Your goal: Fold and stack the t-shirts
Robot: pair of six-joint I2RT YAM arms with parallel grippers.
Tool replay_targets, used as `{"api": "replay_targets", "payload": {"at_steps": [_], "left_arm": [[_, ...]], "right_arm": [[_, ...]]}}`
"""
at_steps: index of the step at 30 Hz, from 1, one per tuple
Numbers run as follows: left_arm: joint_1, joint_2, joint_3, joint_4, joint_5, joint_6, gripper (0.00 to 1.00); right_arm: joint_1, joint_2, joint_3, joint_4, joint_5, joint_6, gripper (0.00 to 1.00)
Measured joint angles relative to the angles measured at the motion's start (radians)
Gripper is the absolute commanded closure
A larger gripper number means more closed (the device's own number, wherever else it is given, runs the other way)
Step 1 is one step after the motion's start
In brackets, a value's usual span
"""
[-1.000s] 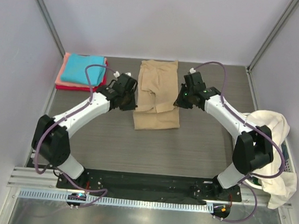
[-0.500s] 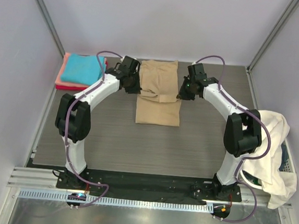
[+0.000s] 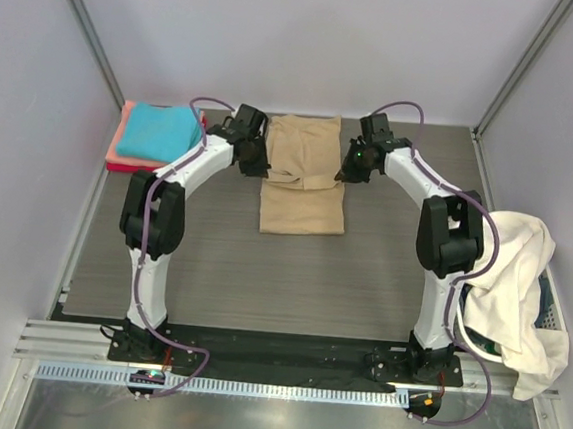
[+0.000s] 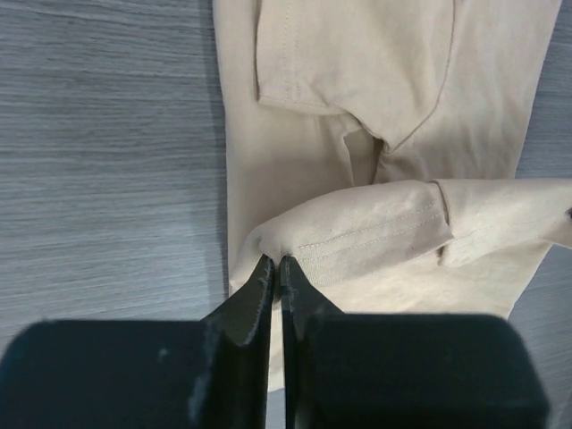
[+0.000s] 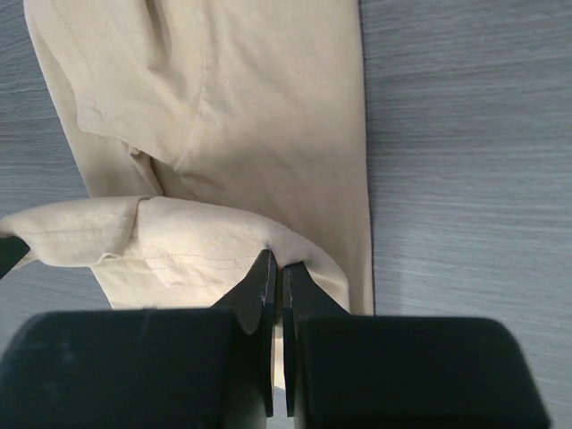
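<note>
Left gripper [image 4: 275, 268] and right gripper [image 5: 277, 264] clamp the tan t-shirt [image 3: 302, 206] — folded stack [image 3: 153, 131] just left, cream shirt [image 3: 516, 295] far right.

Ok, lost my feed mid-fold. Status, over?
Both shut on tan shirt: left gripper, right gripper, pinching its lifted fold. Rest of it flat on table. Turquoise-topped stack sits apart; nothing blocking.

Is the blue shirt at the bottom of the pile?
No, the turquoise shirt lies on top, with the pink shirt and red shirt peeking out beneath it.
</note>
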Motion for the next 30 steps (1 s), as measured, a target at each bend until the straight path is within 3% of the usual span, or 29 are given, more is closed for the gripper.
{"api": "replay_targets", "payload": {"at_steps": [1, 2, 3, 5, 7, 10, 12, 15, 17, 21, 25, 30], "left_arm": [[0.004, 0.011, 0.011, -0.004, 0.003, 0.001, 0.87], [0.01, 0.027, 0.03, -0.012, 0.006, 0.003, 0.78], [0.016, 0.049, 0.057, -0.017, 0.011, 0.007, 0.72], [0.032, 0.113, 0.151, -0.061, 0.031, 0.008, 0.54], [0.049, 0.21, 0.323, -0.117, 0.047, 0.014, 0.49], [0.072, 0.397, 0.711, -0.249, 0.048, 0.021, 0.45], [0.082, 0.415, 0.805, -0.274, 0.047, 0.022, 0.46], [0.089, 0.25, 0.601, -0.235, 0.053, 0.015, 0.51], [0.085, 0.1, 0.388, -0.203, 0.058, 0.012, 0.53], [0.061, -0.083, 0.13, -0.149, 0.07, 0.01, 0.55], [0.025, -0.174, -0.08, -0.084, 0.071, 0.01, 0.55], [0.005, -0.311, -0.333, -0.084, 0.064, 0.012, 0.55]], "right_arm": [[-0.002, 0.014, 0.015, 0.002, -0.005, -0.002, 0.83], [-0.004, 0.031, 0.034, 0.001, -0.01, -0.005, 0.57], [-0.006, 0.052, 0.055, -0.001, -0.016, -0.001, 0.43], [-0.014, 0.09, 0.106, -0.01, -0.023, -0.005, 0.24], [-0.033, 0.151, 0.206, -0.03, -0.026, -0.006, 0.23], [-0.068, 0.23, 0.4, -0.087, -0.021, -0.01, 0.23], [-0.082, 0.226, 0.444, -0.095, -0.016, -0.014, 0.23], [-0.096, 0.135, 0.382, -0.08, -0.006, -0.026, 0.28], [-0.085, 0.029, 0.254, -0.06, -0.01, -0.029, 0.4], [-0.021, -0.114, 0.048, -0.032, -0.044, -0.032, 0.43], [0.082, -0.108, -0.016, -0.015, -0.071, -0.033, 0.43], [0.166, 0.01, 0.019, 0.002, -0.112, -0.034, 0.44]]}}
